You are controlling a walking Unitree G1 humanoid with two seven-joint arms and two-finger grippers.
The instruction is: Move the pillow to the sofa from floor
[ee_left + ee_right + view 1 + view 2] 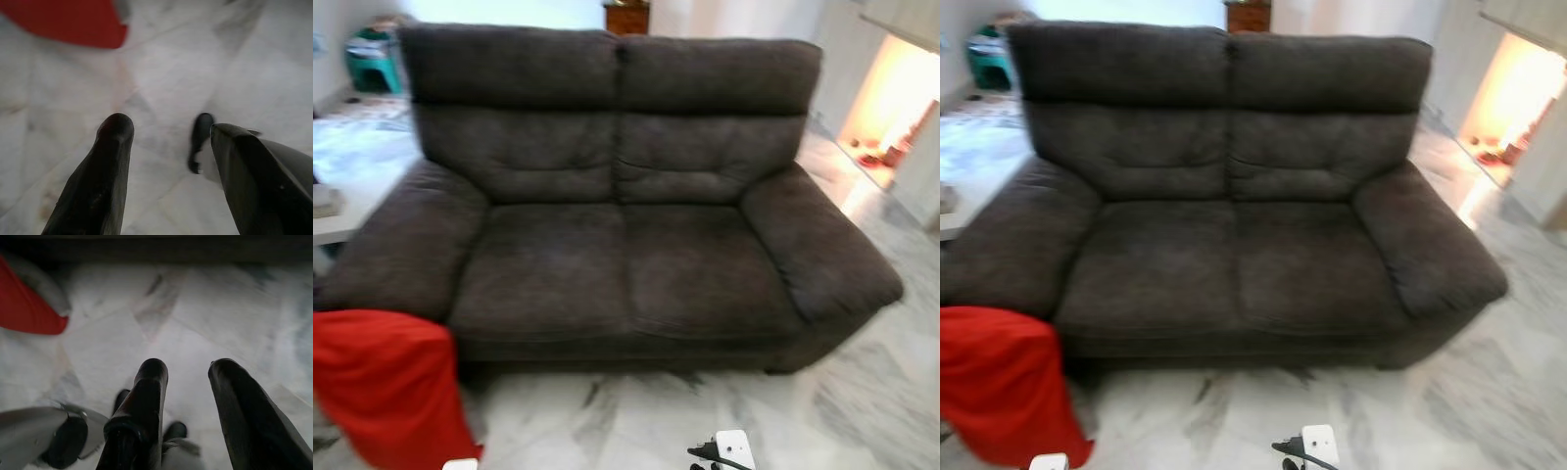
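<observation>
Approach step: pillow not yet picked up.
Left tool [168,142] and right tool [188,382] hung spread and empty over the marble floor [636,421]; red pillow [386,392] leaned by the sofa [626,264]'s left arm. Next: reach left, grasp it.

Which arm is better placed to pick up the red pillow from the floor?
Probably the left. The red pillow lies on the robot's left, against the sofa arm. Both grippers, left and right, hang open over the marble floor.
</observation>
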